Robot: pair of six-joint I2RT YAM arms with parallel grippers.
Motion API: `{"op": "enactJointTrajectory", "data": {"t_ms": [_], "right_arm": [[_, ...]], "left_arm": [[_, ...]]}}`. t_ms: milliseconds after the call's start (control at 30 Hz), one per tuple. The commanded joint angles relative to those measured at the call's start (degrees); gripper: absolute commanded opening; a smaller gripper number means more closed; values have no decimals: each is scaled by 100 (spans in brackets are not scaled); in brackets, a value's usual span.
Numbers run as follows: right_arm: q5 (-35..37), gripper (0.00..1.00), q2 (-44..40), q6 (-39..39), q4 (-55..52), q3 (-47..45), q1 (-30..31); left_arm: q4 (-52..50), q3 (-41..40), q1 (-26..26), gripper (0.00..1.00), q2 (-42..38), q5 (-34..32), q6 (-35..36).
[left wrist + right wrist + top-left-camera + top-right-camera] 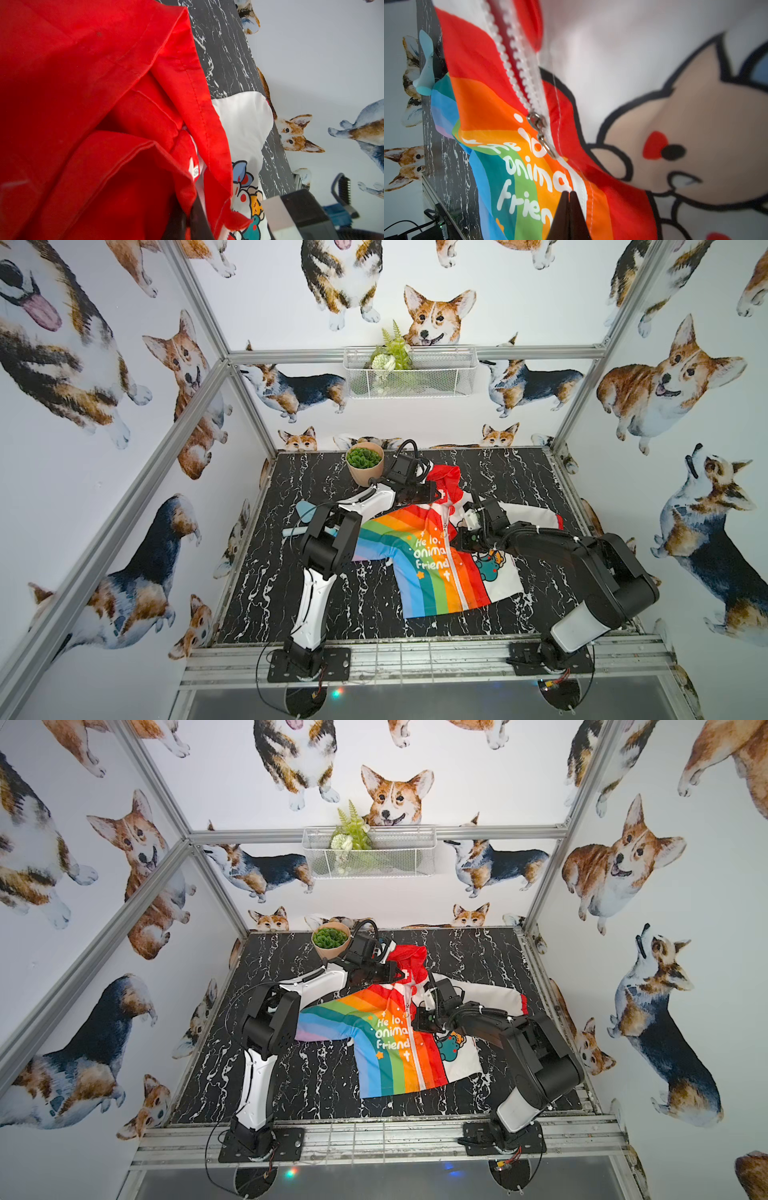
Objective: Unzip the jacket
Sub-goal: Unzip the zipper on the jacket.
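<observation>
Jacket lies front up on the black marble table, its zipper parted above the slider and joined below it. To run it well, keep the collar taut and draw the pull tab straight along the teeth toward the hem. Left gripper is clamped on red collar cloth. Right gripper has its 2 fingers pressed together on the zipper line just past the tab; whether they nip cloth is unclear.

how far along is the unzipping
Partly done: zipper teeth are parted from the top to the slider. The left gripper pinches the jacket at the hood; the right gripper is shut just past the loose pull tab. Slider to hem is zipped.
</observation>
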Motion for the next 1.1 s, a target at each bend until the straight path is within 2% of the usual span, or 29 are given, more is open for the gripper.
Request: {"op": "enactJointTrajectory", "data": {"t_ms": [0, 133, 233, 400, 900, 1067], "right_arm": [[-69, 0, -91, -84, 1, -83, 14], [-32, 2, -200, 80, 379, -157, 14], [60, 23, -247, 251, 568, -162, 15], [150, 39, 1, 344, 569, 51, 23], [330, 41, 795, 513, 508, 708, 79], [547, 37, 979, 567, 358, 887, 84]], "left_arm": [[10, 53, 20, 0, 19, 2, 70], [55, 40, 11, 0, 28, 28, 24], [59, -3, 11, 0, -15, -6, 33], [50, -17, 2, 0, -34, 17, 29], [48, -82, -68, 0, -105, 20, 24], [50, -93, -103, 0, -113, 20, 30]]}}
